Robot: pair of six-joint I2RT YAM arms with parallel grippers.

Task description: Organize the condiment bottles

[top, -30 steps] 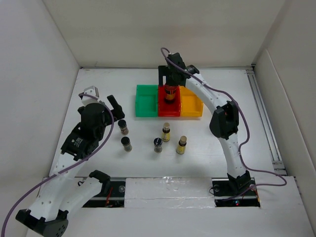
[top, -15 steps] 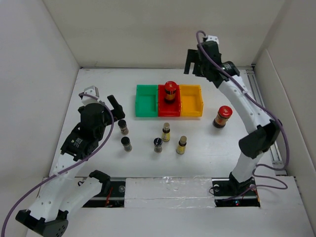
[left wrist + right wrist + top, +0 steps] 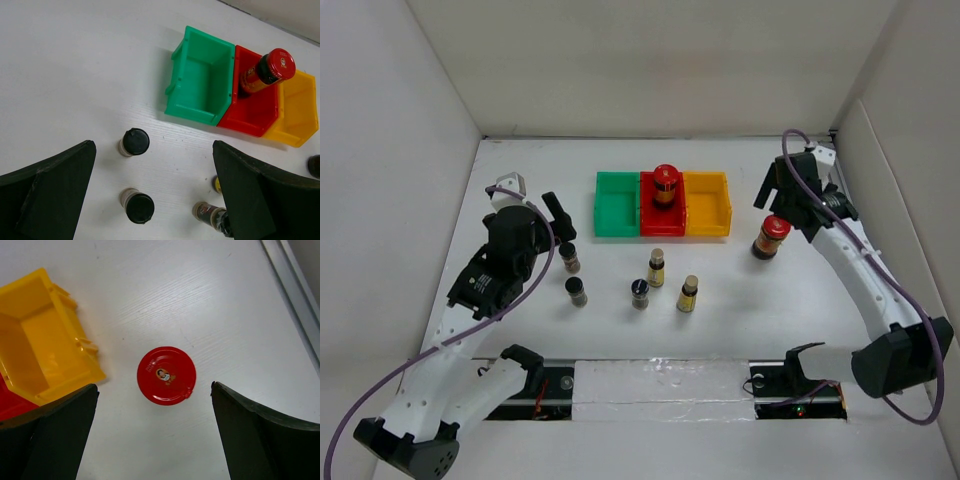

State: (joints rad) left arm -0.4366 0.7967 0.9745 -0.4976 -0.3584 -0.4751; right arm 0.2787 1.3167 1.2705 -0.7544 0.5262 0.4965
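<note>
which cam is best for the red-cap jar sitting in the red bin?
Left wrist: the red-cap jar is large there, cap and label both visible, standing inside the red bin. Top external shows it smaller, from above. Right wrist catches only a corner of that bin, no jar.

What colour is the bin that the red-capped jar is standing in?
Red; the bin shows best in the left wrist view.

green bin, red bin, yellow bin
</note>
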